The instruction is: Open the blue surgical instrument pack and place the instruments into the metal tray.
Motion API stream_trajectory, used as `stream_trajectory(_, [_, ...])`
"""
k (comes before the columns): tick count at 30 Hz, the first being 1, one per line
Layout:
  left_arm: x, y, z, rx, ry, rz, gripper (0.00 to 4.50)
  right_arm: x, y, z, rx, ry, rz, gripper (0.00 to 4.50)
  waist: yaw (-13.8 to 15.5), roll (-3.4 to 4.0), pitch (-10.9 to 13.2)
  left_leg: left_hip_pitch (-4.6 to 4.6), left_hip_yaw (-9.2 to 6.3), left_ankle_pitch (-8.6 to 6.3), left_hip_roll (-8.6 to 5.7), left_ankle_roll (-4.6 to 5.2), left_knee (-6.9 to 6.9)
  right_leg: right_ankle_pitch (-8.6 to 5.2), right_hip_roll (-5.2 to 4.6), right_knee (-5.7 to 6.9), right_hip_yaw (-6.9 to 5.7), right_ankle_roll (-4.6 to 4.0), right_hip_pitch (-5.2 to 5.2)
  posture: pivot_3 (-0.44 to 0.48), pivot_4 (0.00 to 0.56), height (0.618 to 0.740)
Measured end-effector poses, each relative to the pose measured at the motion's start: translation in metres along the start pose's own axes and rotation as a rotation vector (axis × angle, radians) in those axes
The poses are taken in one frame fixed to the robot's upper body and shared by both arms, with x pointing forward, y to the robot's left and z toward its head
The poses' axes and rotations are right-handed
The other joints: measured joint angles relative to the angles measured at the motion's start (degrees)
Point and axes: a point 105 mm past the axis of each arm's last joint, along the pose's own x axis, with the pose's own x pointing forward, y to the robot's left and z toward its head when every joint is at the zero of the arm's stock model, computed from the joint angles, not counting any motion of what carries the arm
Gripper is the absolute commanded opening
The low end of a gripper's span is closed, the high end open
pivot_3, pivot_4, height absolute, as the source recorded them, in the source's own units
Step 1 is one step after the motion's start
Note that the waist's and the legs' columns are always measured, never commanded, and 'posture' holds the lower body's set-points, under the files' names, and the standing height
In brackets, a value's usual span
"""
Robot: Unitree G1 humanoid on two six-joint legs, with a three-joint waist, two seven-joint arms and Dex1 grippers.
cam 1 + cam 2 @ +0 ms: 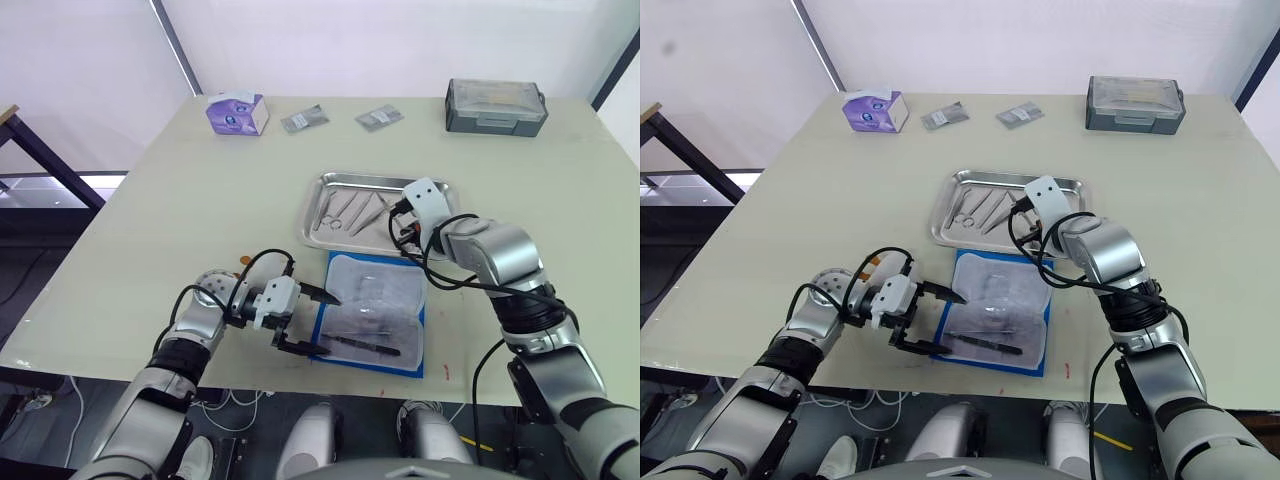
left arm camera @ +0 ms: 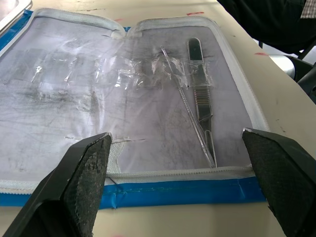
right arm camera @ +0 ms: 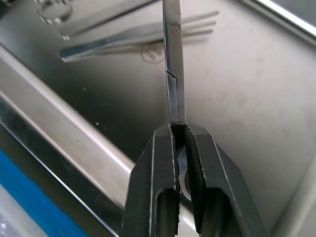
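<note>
Release comes next for the right gripper (image 3: 180,148), whose fingers are pinched on a slim silver instrument (image 3: 173,74) held over the floor of the metal tray (image 1: 330,184). Done well, that means bringing the tool low and nearly flat before parting the fingers, aiming for the bare steel beside the tweezers (image 3: 133,34) and the ring-handled piece already lying there, so it neither bounces nor lands across them. The lift-off after letting go should run straight up and clear of the rim.

The left gripper (image 1: 305,320) hovers at the near left edge of the blue surgical instrument pack (image 1: 416,366), fingers (image 2: 81,173) spread wide, touching nothing that I can see. It is well placed to reach in for what remains.

The pack lies open and flat on the surface, just in front of the tray, showing its pale grey lining, wrinkled clear plastic pockets, a white zip border and a bright-blue margin. Two tools are left inside: ribbed-grip forceps (image 2: 200,94) and a thin probe-like rod (image 2: 182,94) beside them.
</note>
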Motion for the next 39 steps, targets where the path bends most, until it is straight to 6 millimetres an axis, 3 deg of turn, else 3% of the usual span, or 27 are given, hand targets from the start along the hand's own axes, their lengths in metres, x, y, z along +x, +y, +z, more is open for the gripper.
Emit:
stream_trajectory(16, [0.0,0.0,0.0,0.0,0.0,0.0,4.5,0.007,-0.002,0.001,-0.017,0.032,-0.012,0.04,0.0,0.0,0.0,0.01,0.0,0.0,-0.02,0.0,-0.01,0.0,0.0,0.0,0.0,0.01,0.01,0.0,0.15,0.731])
stream_trajectory(31, [0.0,0.001,0.0,0.001,0.002,-0.001,4.5,0.011,-0.01,0.004,0.07,0.009,-0.046,0.04,0.0,0.0,0.0,0.02,-0.01,0.01,-0.02,0.01,-0.01,0.0,0.0,0.01,0.0,0.01,0.01,0.0,0.15,0.731])
stream_trajectory(34, [0.0,0.001,0.0,0.003,0.002,-0.002,4.5,0.015,-0.011,0.001,0.076,0.023,-0.059,1.09,0.0,0.01,0.0,0.01,-0.01,0.01,-0.02,0.02,-0.01,0.0,-0.01,0.01,0.0,0.01,0.01,0.0,0.15,0.731])
stream_trajectory(39, [0.0,0.001,0.0,0.004,0.002,-0.002,4.5,0.016,-0.015,0.001,0.111,0.013,-0.072,3.33,0.0,0.03,0.0,0.01,-0.01,0.01,-0.02,0.02,-0.02,0.0,-0.01,0.01,0.0,0.01,0.0,0.0,0.15,0.731])
